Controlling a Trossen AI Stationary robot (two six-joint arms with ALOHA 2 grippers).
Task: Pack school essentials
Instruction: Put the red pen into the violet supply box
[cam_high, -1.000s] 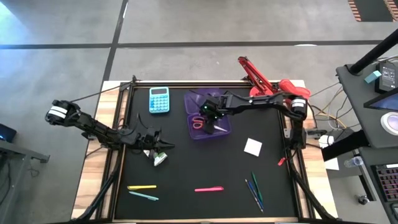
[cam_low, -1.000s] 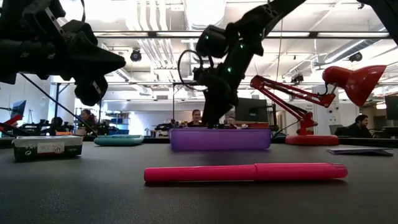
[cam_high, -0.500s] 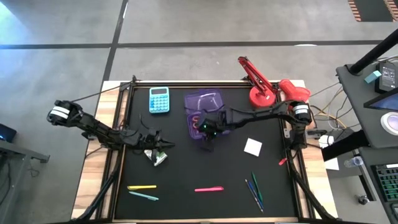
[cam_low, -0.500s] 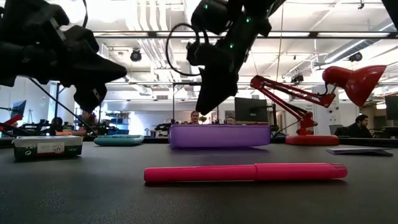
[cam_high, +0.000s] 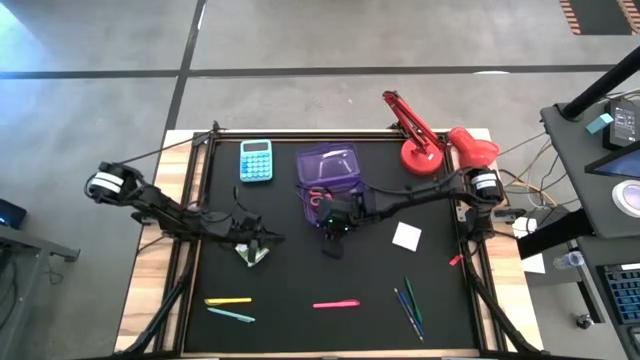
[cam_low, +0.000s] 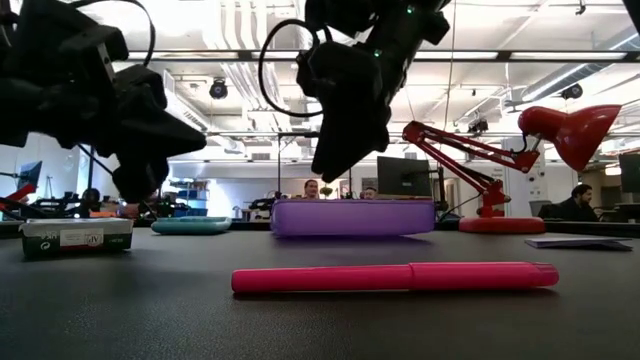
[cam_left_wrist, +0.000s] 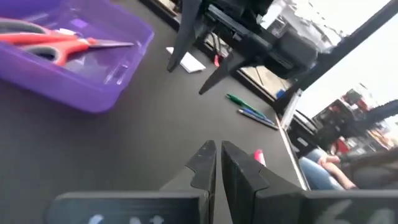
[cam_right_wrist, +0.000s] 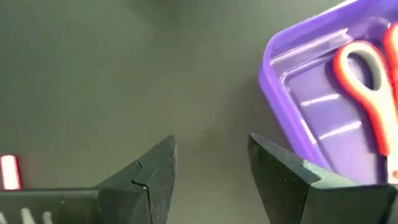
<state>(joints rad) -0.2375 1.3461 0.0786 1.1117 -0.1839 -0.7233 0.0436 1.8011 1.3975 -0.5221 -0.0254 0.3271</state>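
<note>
Right claw (cam_high: 331, 222) apart and empty, just off the purple tray (cam_high: 330, 160) holding the scissors (cam_left_wrist: 59, 43). Left claw (cam_left_wrist: 216, 163) pressed together above the packet (cam_high: 252, 254). Pink pen (cam_low: 395, 277) looks light, stiff, prone to rolling; pinch mid-barrel.

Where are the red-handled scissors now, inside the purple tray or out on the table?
Inside. The scissors lie flat in the purple tray; the right gripper is open and empty beside it.

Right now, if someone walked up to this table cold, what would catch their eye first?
Probably the purple tray near the table's far edge, with red-handled scissors lying inside it. The right end effector hangs open just in front of the tray, empty. At the far right corner stands a red desk lamp, and a pink pen lies near the front edge.
</note>
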